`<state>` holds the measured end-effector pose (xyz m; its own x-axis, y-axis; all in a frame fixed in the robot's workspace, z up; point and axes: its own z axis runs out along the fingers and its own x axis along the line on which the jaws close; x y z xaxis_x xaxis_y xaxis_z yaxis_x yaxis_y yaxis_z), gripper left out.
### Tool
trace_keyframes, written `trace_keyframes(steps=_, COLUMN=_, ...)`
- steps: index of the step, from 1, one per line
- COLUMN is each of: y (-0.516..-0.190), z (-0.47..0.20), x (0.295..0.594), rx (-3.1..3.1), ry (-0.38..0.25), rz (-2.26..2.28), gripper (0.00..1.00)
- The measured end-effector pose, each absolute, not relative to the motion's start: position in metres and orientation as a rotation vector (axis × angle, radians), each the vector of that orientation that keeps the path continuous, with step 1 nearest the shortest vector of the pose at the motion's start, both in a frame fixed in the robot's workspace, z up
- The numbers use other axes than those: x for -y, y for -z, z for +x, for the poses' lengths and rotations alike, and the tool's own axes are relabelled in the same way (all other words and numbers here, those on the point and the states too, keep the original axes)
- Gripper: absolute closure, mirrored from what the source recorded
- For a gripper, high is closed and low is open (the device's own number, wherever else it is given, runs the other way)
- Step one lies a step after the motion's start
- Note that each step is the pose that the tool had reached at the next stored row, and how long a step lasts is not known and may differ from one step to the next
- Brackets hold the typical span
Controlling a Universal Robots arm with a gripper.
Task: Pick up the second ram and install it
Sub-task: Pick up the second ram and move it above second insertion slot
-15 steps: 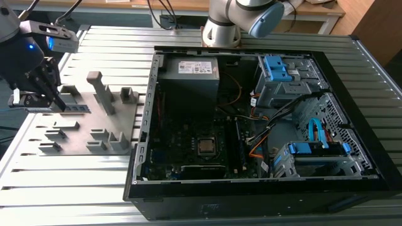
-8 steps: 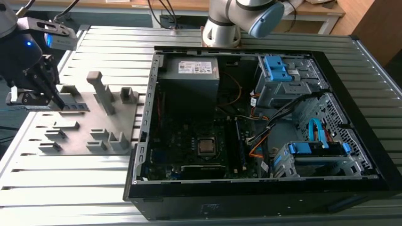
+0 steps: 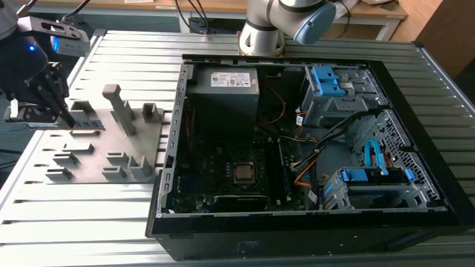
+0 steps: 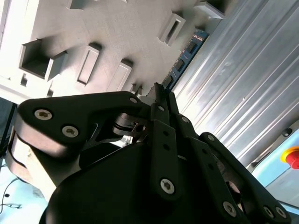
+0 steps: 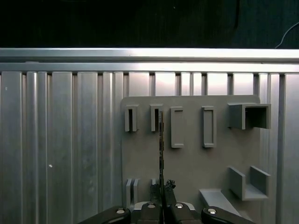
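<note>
The gripper (image 5: 161, 185) is pinching the second ram (image 5: 161, 140) on edge over the grey fixture plate (image 5: 187, 163), with slot blocks (image 5: 176, 127) crowding either side. The open computer case (image 3: 297, 236) is sitting well apart on the slatted counter (image 3: 74, 222), towards the exterior view's right.

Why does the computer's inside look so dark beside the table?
Exterior view: light glares off the ribbed metal table; the black interior of the computer case looks dim. Second wrist view: the gripper looms dark against the bright fixture plate.

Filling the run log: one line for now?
hand shut on thin blue-green ram stick | stick above grey slotted holder plate | not installed
</note>
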<state>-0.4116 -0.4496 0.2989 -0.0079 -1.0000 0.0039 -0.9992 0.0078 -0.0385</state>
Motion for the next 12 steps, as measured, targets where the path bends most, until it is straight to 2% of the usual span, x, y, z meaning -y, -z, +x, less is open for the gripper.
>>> trace_keyframes(steps=12, y=-0.3063, z=-0.4116, x=0.4496, rx=-2.213, ry=0.047, rz=-2.195, gripper=0.86)
